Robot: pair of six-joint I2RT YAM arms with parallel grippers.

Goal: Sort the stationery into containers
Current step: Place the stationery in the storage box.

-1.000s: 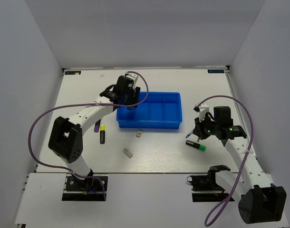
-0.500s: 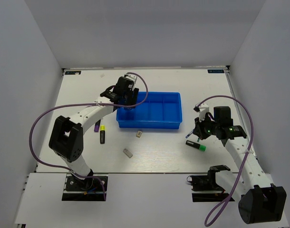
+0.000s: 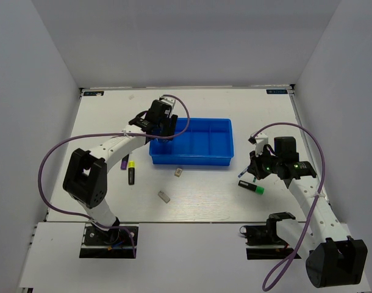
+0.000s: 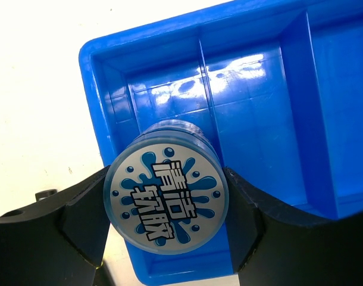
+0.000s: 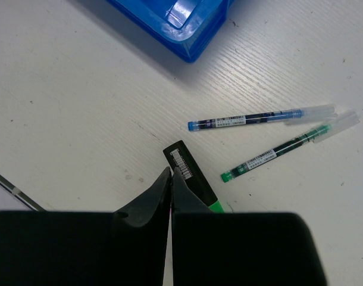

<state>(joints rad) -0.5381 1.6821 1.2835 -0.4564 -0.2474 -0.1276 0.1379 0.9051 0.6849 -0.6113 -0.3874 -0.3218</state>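
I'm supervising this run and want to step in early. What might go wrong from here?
1. The left gripper pinches the tub by its curved edge over the end compartment of the blue tray, close to its wall; released here, it might catch the wall and sit tilted.
2. The right gripper is shut beside the green-ended marker; descending like this, it would likely shove it toward the blue pen rather than grasp it.

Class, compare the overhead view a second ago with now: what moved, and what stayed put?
The left jaws, holding the round blue-and-white tub, edged slightly back toward the near side over the blue tray's left end. Nothing was grabbed or released. The right jaws, shut, and the green-ended marker stayed put.
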